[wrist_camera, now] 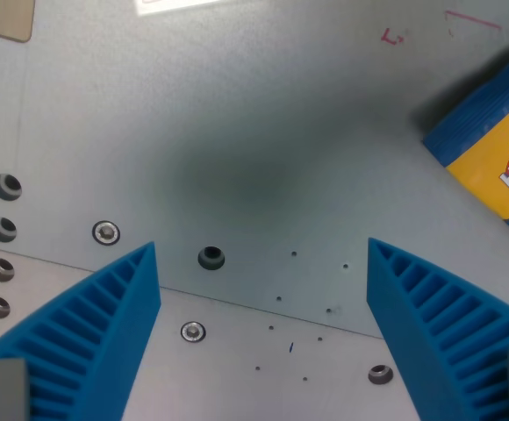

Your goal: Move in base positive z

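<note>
My gripper [261, 263] is open, with nothing between its two blue ribbed fingers. One finger [105, 324] is at the wrist view's lower left and the other finger [430, 324] at the lower right. Below them lies a grey metal table surface [254, 132] with screw holes. A blue and yellow snack bag with white lettering lies at the wrist view's right edge, apart from the fingers.
A screw hole [211, 258] sits between the fingers. Several more holes and screws run along the wrist view's left [2, 230]. A beige patch [7, 19] is at the top left. Red pen marks [393, 37] are at the top right.
</note>
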You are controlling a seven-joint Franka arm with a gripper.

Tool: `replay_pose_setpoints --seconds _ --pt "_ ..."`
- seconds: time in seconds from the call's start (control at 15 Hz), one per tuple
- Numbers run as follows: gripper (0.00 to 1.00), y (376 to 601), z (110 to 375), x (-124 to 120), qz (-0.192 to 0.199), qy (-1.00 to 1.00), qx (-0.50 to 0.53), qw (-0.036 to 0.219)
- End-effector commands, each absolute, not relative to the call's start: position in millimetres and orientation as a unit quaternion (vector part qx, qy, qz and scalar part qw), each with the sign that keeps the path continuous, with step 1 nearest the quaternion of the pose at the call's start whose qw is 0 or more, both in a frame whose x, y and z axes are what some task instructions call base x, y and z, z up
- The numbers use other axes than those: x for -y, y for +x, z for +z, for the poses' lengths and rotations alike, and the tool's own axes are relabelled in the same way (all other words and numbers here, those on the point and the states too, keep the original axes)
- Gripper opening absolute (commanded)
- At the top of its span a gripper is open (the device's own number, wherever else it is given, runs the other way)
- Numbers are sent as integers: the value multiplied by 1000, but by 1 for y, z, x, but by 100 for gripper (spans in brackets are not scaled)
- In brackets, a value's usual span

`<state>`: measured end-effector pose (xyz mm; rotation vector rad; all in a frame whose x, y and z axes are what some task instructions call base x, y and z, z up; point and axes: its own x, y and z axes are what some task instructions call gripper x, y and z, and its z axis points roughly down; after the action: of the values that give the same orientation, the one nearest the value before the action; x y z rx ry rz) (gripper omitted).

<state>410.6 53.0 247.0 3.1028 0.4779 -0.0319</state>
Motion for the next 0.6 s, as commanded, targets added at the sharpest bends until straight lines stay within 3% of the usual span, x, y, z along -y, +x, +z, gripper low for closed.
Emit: replay_pose_setpoints --seconds 0.07,0.6 --pt "100 411 255 -53 -7 988 -152 1" --pt "100 410 295 -53 -7 988 -152 1"
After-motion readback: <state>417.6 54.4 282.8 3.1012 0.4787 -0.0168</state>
